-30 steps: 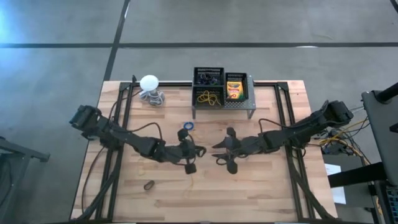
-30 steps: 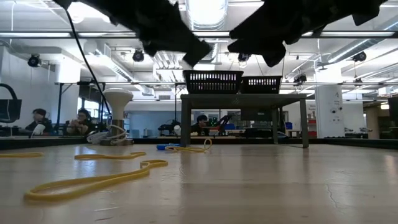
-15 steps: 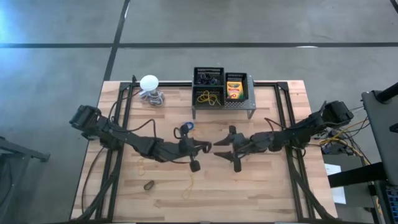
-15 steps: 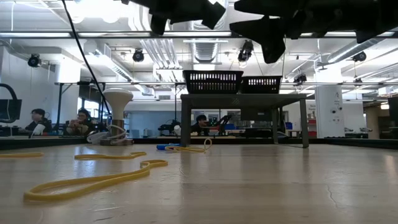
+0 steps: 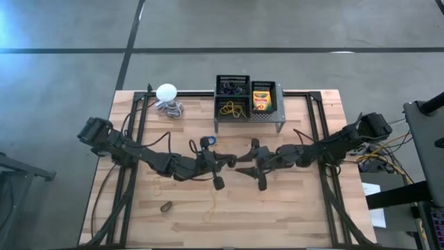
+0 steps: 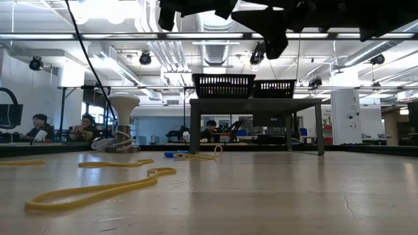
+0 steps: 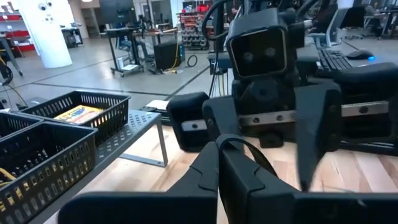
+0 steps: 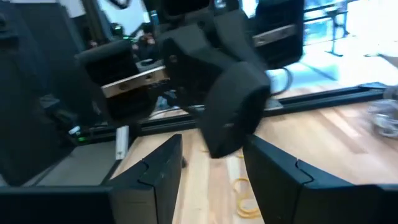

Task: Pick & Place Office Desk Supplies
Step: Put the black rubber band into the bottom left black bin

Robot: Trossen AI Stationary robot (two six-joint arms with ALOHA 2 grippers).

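My left gripper [image 5: 220, 169], shut, and my right gripper [image 5: 254, 167], partly open, hang over the table's middle, tips facing each other, a small gap between them. In the right wrist view a left finger [image 8: 231, 118] stands before my open right fingers. On the wood lie yellow rubber bands [image 5: 211, 205] [image 6: 98, 190], a blue one [image 5: 207, 141] and a dark one [image 5: 166, 206]. Two black mesh bins [image 5: 232, 87] [image 5: 232, 107] hold bands. A third [image 5: 261, 97] holds a crayon box [image 7: 78, 113]. All three stand on the grey stand [image 5: 267, 117]. My left gripper shows a thin dark loop [image 7: 250, 149] arching over the tip of one finger in the left wrist view. I cannot tell whether the loop rests on the finger or what it is.
A white ball with coiled cord [image 5: 167, 93] sits at the far left of the table. Black frame rails [image 5: 135, 139] [image 5: 320, 132] run along both sides. People sit at desks [image 6: 81, 127] beyond the table. Bare wood [image 5: 277, 215] lies toward the near edge.
Both grippers have risen; in the low view they have climbed to the picture's top. The left gripper has moved a little toward the table's right, the right gripper hardly sideways at all.
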